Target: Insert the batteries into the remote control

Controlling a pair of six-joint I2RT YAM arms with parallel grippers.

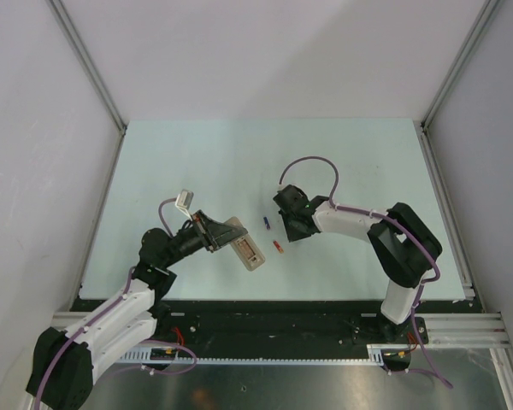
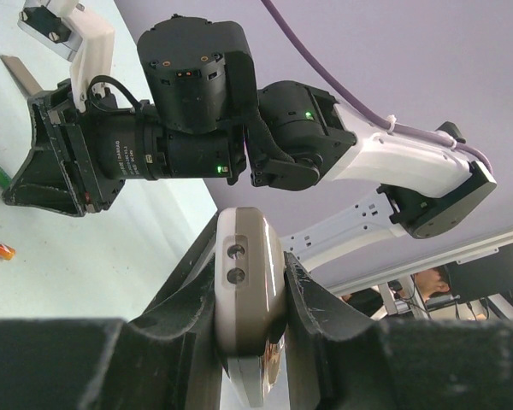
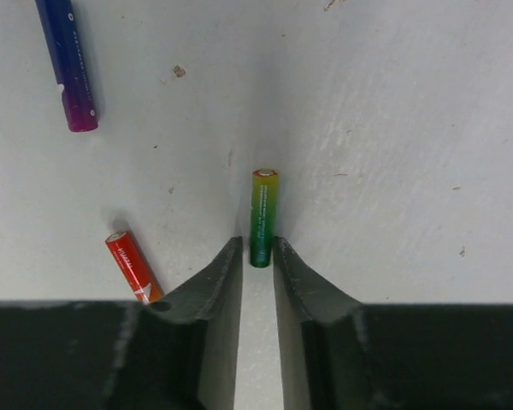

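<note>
Remote control in left gripper, long axis diagonal across table

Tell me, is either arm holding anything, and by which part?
Left tool clamps the remote control across its sides near one end. Right tool appears to pinch the green battery by its near end.

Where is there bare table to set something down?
Free: the table's far half up to the back wall, and right of the right arm. Crowded: mid-table, blue battery and red battery between the remote and the right fingers.
</note>
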